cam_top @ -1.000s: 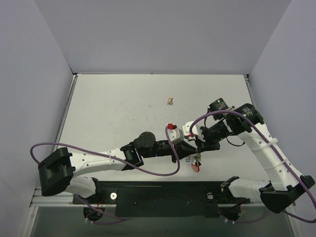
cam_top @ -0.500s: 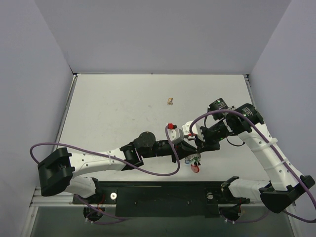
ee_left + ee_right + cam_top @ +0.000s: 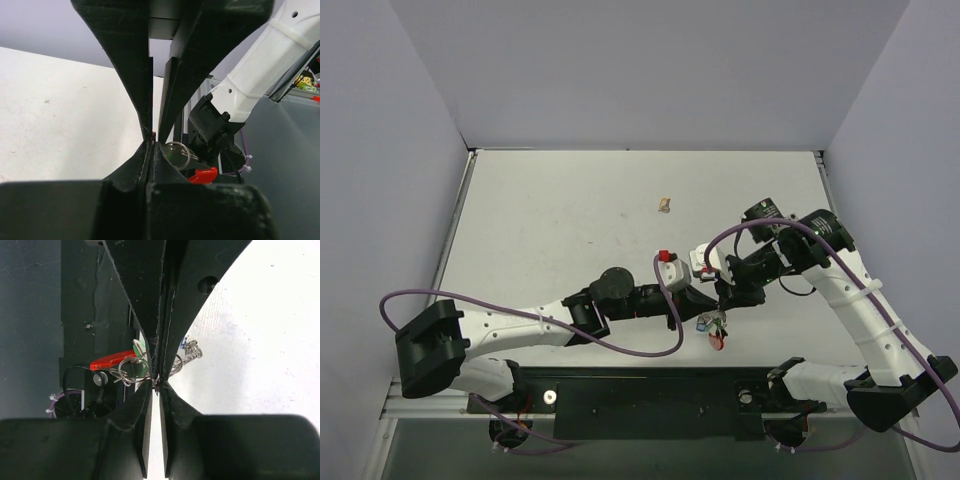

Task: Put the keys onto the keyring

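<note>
The left gripper [image 3: 152, 135] is now standing closed where a second ago it was part open. Its fingers are lying almost flat together and meeting at the tips in the middle of the left wrist view, and I cannot tell whether anything thin is caught between them. In the top view the keys [image 3: 712, 327] are hanging in about the same place as before, just below the two grippers, right of centre in the lower half of the frame. A red tag [image 3: 717, 339] is dangling at the bottom of the bunch, and a blue bit [image 3: 703, 323] is showing at its left. The right gripper [image 3: 157, 380] is opening around the ring [image 3: 131, 369] with its jaws slightly apart. In its wrist view the wire loops are showing on both sides of the fingers, with the red tag to the left and the silver keys to the right. The arms themselves are sitting almost as before. A tan lump [image 3: 665, 206] is lying unmoved on the table [image 3: 560, 220], well apart from the bunch, above centre.
</note>
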